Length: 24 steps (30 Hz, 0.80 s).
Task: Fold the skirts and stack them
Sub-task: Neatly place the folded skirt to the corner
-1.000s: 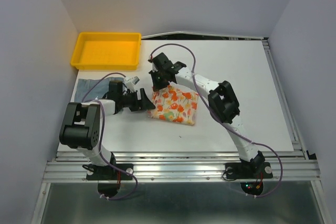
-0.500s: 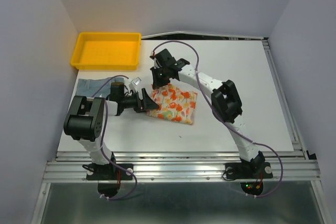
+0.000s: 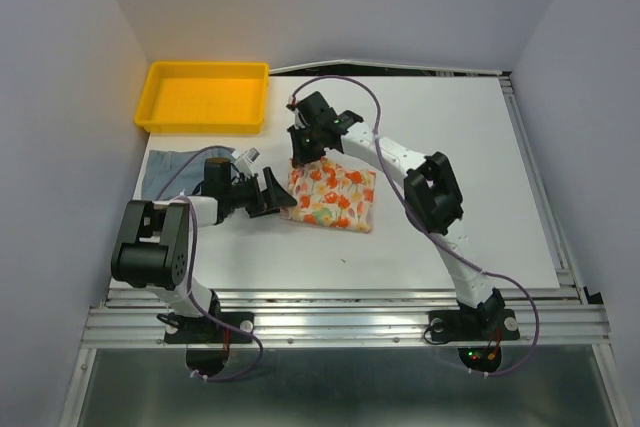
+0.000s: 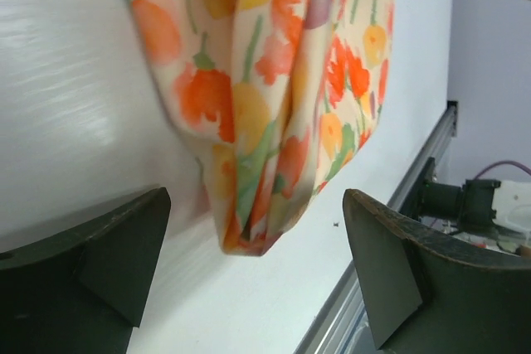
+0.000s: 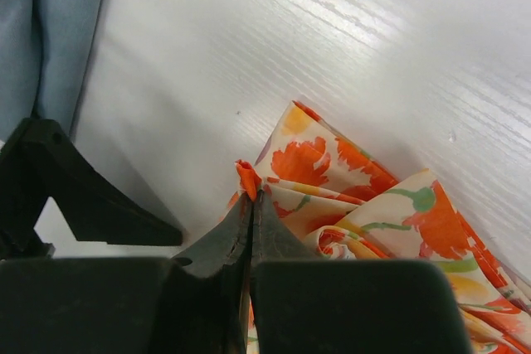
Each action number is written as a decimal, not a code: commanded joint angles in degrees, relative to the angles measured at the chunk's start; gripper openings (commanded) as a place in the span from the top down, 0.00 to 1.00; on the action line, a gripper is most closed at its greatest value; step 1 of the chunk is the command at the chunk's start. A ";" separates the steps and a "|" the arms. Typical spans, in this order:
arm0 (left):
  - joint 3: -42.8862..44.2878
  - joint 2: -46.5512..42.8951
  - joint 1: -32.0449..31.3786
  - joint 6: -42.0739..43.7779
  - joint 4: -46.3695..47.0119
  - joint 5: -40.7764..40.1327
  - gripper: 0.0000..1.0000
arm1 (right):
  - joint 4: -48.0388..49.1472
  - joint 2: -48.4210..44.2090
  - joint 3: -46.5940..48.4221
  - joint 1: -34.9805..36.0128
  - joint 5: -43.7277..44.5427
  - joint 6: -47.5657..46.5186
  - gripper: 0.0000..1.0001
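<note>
The floral skirt (image 3: 335, 199), cream with orange, red and yellow print, lies folded at the table's middle. My right gripper (image 3: 300, 159) is shut on its far left corner; the wrist view shows an orange tip of cloth (image 5: 247, 178) pinched between the jaws. My left gripper (image 3: 283, 195) is open at the skirt's left edge, jaws wide apart; the skirt's near corner (image 4: 249, 234) hangs between them, untouched. The light blue-grey skirt (image 3: 172, 164) lies flat at the left, partly under my left arm; it also shows in the right wrist view (image 5: 58, 31).
A yellow plastic tray (image 3: 203, 96) stands at the back left, just beyond the blue-grey skirt. The table's metal rail (image 4: 390, 230) runs along the near edge.
My left gripper has stayed at the floral skirt's edge and stands open. My right gripper still holds the far corner, and the skirt has shifted a little.
</note>
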 commanded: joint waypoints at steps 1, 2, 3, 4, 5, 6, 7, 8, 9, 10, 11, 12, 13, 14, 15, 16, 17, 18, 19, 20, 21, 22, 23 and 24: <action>-0.61 -4.64 2.54 2.51 -10.32 -8.96 0.02 | 3.05 -2.88 -0.29 -1.29 3.13 -0.03 0.99; -0.52 -4.38 2.98 2.60 -11.46 -9.41 0.02 | 3.05 -2.79 -0.12 -1.29 3.30 0.50 0.99; -0.34 -4.03 3.42 2.43 -12.34 -9.84 0.02 | 3.05 -2.79 0.06 -1.99 3.57 0.59 0.99; 0.27 -3.16 3.77 2.08 -14.44 -10.63 0.02 | 3.05 -2.79 0.06 -1.99 4.27 0.59 0.99; 0.54 -2.45 3.78 1.29 -15.33 -10.64 0.02 | 3.05 -2.88 0.06 -1.99 4.71 0.59 0.99; 0.63 -1.49 3.78 0.24 -15.60 -9.86 0.02 | 3.13 -2.79 0.06 -1.99 5.15 0.68 0.99; 0.54 -0.09 3.78 -1.86 -15.60 -9.15 0.02 | 3.14 -2.70 -0.20 -1.99 5.67 0.76 0.99; 0.28 0.54 3.78 -2.83 -15.25 -8.89 0.02 | 3.14 -2.53 -0.29 -2.52 5.59 0.77 0.99; 0.01 1.24 3.52 -3.98 -14.56 -8.36 0.02 | 3.14 -2.52 -0.55 -2.52 5.50 0.94 0.99; -0.95 2.98 3.25 -6.34 -11.85 -6.35 0.02 | 3.14 -2.35 -1.07 -2.52 5.24 1.29 0.99; -1.13 3.79 3.08 -6.71 -10.43 -5.64 0.02 | 3.14 -2.18 -1.34 -2.52 4.89 1.64 0.99; -1.22 4.49 2.81 -7.15 -9.37 -5.28 0.02 | 3.14 -2.00 -1.43 -3.04 4.63 1.91 0.99; -1.57 5.71 2.20 -7.93 -5.80 -4.41 0.02 | 3.14 -1.91 -1.61 -3.05 4.19 2.08 0.99; -2.01 6.42 2.02 -8.90 -4.11 -2.57 0.02 | 3.14 -1.74 -1.61 -3.05 3.49 2.26 0.99; -2.27 7.82 1.24 -10.74 -1.22 -1.86 0.02 | 3.22 -1.73 -1.61 -3.05 3.31 2.69 0.99; -2.53 8.45 0.88 -11.45 0.12 -1.33 0.02 | 3.22 -1.73 -1.52 -3.05 2.87 2.79 0.99; -3.32 8.89 0.53 -12.24 1.70 -1.06 0.02 | 3.31 -1.73 -1.52 -3.05 2.61 2.87 0.99; -3.59 9.67 0.18 -13.38 3.19 -0.54 0.02 | 3.31 -1.82 -1.35 -3.57 2.34 3.14 0.99; -3.68 11.34 -0.26 -15.22 5.55 -0.27 0.02 | 3.31 -2.00 -1.26 -3.58 2.25 3.23 0.99; -3.51 12.05 -1.05 -15.76 6.45 -0.18 0.02 | 3.31 -2.00 -1.17 -3.58 1.90 3.40 0.99; -3.42 12.75 -1.49 -16.81 7.76 -0.27 0.02 | 3.31 -2.17 -1.17 -3.58 1.81 3.66 0.99; -3.16 14.06 -2.37 -17.43 8.38 -0.44 0.02 | 3.40 -2.35 -1.26 -3.58 1.64 3.58 0.99; -2.98 14.77 -2.37 -18.30 9.17 -0.18 0.02 | 3.49 -2.44 -1.34 -3.58 1.29 3.75 0.99; -2.72 15.39 -3.33 -18.92 9.88 -0.09 0.02 | 3.49 -2.52 -1.52 -3.58 1.11 4.01 0.99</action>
